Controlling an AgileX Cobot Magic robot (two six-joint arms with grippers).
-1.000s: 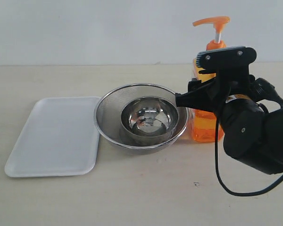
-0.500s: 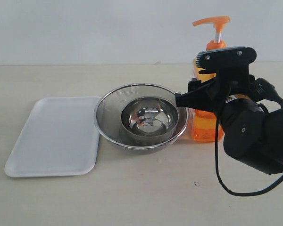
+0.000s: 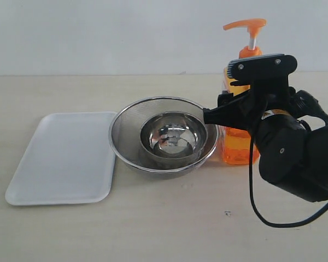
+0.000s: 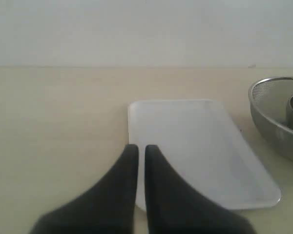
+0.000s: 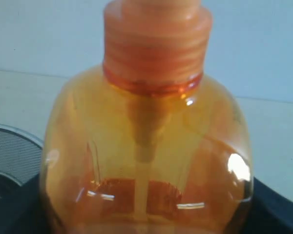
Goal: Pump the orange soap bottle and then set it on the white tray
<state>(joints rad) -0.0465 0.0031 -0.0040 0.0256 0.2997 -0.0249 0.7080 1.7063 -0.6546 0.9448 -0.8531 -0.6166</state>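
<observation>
Right gripper (image 3: 232, 93) is in on the orange soap bottle (image 3: 238, 148), its black fingers (image 3: 259, 64) closed against the body from both sides. In the right wrist view the orange soap bottle (image 5: 146, 161) fills the frame: translucent plastic with rounded shoulders, a ribbed orange collar and the dip tube showing through the liquid, with dark fingers hugging its lower sides.

The bottle stands upright on the pale, matte bench (image 3: 169, 229). Its orange pump head (image 3: 246, 24) sits high on a thin white stem, spout facing away from the arm. It stands just beside the round mesh strainer (image 3: 123, 143), at that strainer's right rim.

Inside the strainer sits a polished steel bowl (image 3: 172, 136), mirror-bright and smaller than the mesh around it.

On the far side of the strainer lies the white tray (image 3: 65, 158), flat and plain, with rounded corners and a low raised rim. It is well apart from the bottle, the strainer between them.

Left gripper (image 4: 137, 148) hangs low near the tray's edge, its two dark tapered fingers (image 4: 129, 168) pressed together, pinching nothing. The same view shows the white tray (image 4: 195, 146) as smooth and bare.
</observation>
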